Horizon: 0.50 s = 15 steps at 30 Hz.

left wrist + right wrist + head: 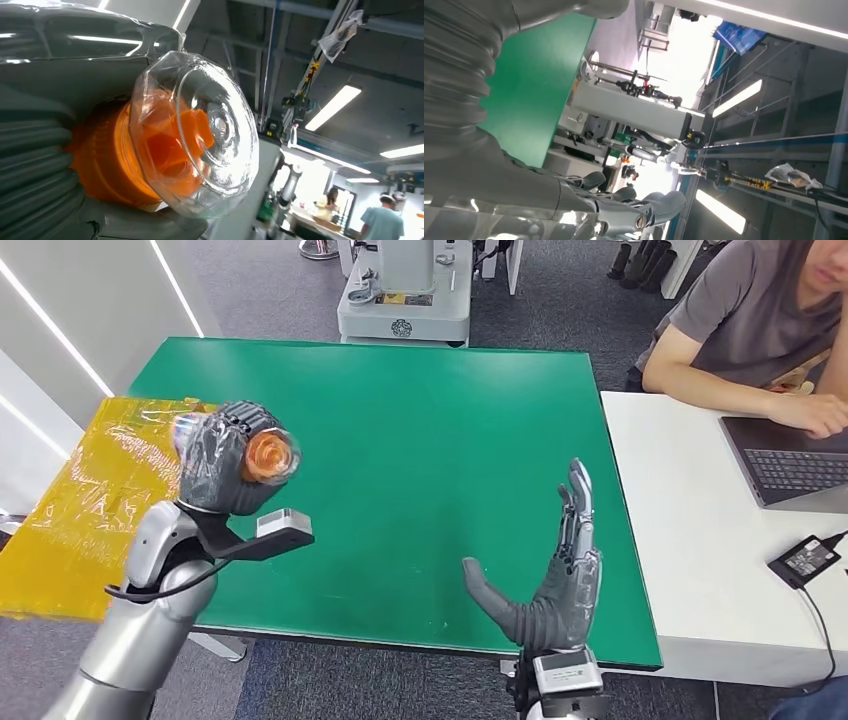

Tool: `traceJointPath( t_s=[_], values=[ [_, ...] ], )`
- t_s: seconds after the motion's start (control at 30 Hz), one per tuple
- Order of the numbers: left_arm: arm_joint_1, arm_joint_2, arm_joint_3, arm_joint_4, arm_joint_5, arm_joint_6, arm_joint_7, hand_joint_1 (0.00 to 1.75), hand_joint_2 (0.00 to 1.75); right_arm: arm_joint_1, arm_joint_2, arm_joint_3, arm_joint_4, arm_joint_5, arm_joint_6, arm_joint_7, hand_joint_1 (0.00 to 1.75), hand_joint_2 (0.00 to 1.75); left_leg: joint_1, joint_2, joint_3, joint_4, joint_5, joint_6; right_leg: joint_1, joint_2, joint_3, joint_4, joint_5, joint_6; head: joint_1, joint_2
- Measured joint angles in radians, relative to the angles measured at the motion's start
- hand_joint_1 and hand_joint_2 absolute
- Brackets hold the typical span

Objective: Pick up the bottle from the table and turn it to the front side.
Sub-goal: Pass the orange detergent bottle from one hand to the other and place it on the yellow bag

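Head view: bottle [268,456] gripped in left hand [222,470], lifted clear of green table [420,440], long axis pointing roughly toward camera, orange end facing it. Right hand [555,570] flat and wide, holding nothing, well apart to the bottle's right.

Left wrist view: clear dimpled end of bottle [200,135] jutting beyond the grasp, orange inside. No readable label.

Right wrist view: fingers [644,210] spread, nothing held. No legible writing.
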Motion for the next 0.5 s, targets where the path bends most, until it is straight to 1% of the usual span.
traceJointPath(
  t_s=[0.07,0.13,0.23,0.3,0.37,0.5],
  values=[
    [-0.032,0.027,0.0,0.019,-0.016,-0.001,0.008,1.75,1.75,0.003,0.003,-0.004,-0.008,0.003,0.005,0.003,0.0,1.75,0.0,0.0,0.0,0.0,0.0,0.0,0.0,0.0,0.0,0.0,0.0,0.0,0.0,0.0],
    [-0.053,0.044,-0.002,0.037,-0.012,-0.019,0.011,1.75,1.75,0.007,0.006,-0.008,-0.012,0.003,0.006,0.004,0.0,1.75,0.0,0.0,0.0,0.0,0.0,0.0,0.0,0.0,0.0,0.0,0.0,0.0,0.0,0.0],
    [-0.099,0.067,-0.02,0.088,0.013,-0.098,0.01,1.75,1.75,0.019,0.011,-0.018,-0.017,0.003,0.013,0.003,0.0,1.75,0.0,0.0,0.0,0.0,0.0,0.0,0.0,0.0,-0.001,0.0,0.0,0.0,0.0,0.0],
    [-0.133,0.084,-0.044,0.142,0.011,-0.13,0.004,1.75,1.75,0.029,0.014,-0.025,-0.017,0.001,0.02,-0.002,0.0,1.75,0.0,0.001,0.0,0.0,0.0,0.0,0.0,0.001,-0.001,0.0,0.0,0.0,0.0,0.0],
    [-0.16,0.096,-0.069,0.195,0.0,-0.14,-0.004,1.75,1.75,0.037,0.017,-0.029,-0.017,0.0,0.025,-0.008,0.0,1.75,0.0,0.002,0.0,0.0,0.0,0.0,0.0,0.001,-0.001,0.0,0.0,0.0,0.0,0.0],
    [-0.189,0.111,-0.098,0.262,-0.006,-0.139,-0.007,1.75,1.75,0.044,0.023,-0.035,-0.017,0.001,0.025,-0.011,0.0,1.75,0.0,0.002,0.0,0.0,0.0,0.0,0.0,0.002,-0.001,0.0,0.0,0.0,0.0,0.0]
  ],
)
